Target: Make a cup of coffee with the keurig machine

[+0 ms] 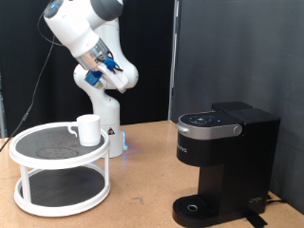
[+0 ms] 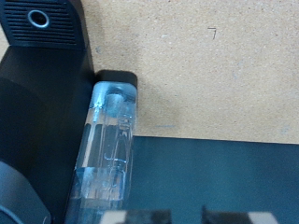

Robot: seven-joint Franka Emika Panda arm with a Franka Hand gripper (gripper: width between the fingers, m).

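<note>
The white cup (image 1: 88,129) stands upright on the top shelf of a round white two-tier rack (image 1: 28,152) at the exterior view's left. The black keurig machine (image 1: 223,157) stands on the table at the exterior view's right with its lid down and nothing on its round drip base (image 1: 195,207). My gripper (image 1: 106,65) is raised high above the rack, far from both. In the wrist view, the gripper (image 2: 175,218) shows only as two fingertip edges, close together, with nothing between them. That view also shows the keurig machine (image 2: 37,121) and its clear water tank (image 2: 107,140). The cup is out of that view.
The arm's white base (image 1: 112,133) stands just behind the rack. A wooden table (image 1: 142,190) lies between rack and machine. A dark grey panel stands behind the machine.
</note>
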